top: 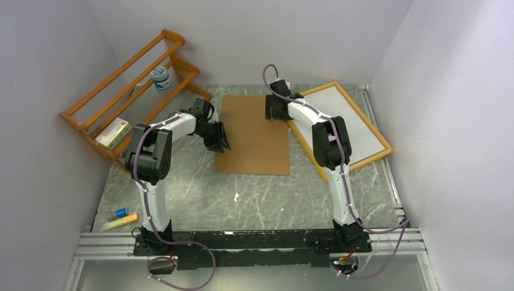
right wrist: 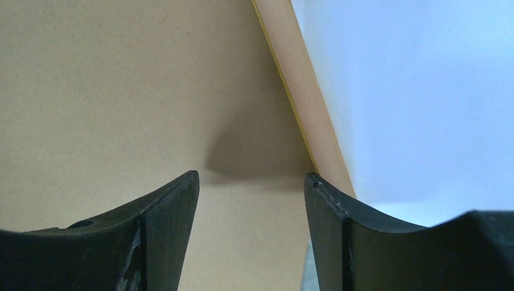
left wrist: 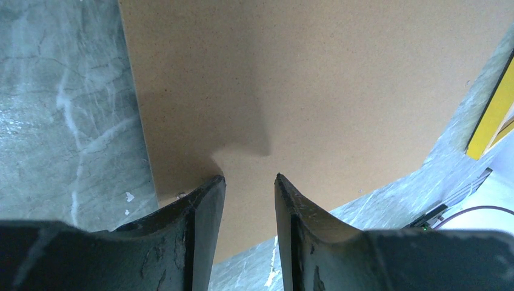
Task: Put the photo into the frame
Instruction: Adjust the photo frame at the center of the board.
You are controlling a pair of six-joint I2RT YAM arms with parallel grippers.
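The frame point(top: 380, 151) lies flat at the back right with its wood-orange side up. A white surface point(top: 345, 124) fills it; I cannot tell whether this is the photo's plain back. A brown hardboard panel point(top: 254, 136) lies in the middle of the table. My left gripper point(top: 219, 143) hangs open over the panel's left edge, nothing between its fingers. In the left wrist view the panel point(left wrist: 303, 79) sits under the gripper point(left wrist: 250, 179). My right gripper point(top: 276, 110) stands open over the panel's far right edge. Its wrist view shows the gripper point(right wrist: 251, 176) above the panel point(right wrist: 121, 91), beside the frame's border point(right wrist: 300, 79).
An orange-brown slatted rack point(top: 121, 85) stands at the back left, holding a jar point(top: 160, 77) and a small box point(top: 113, 133). Two small tubes point(top: 120, 218) lie at the near left. Grey walls close in on the left, back and right.
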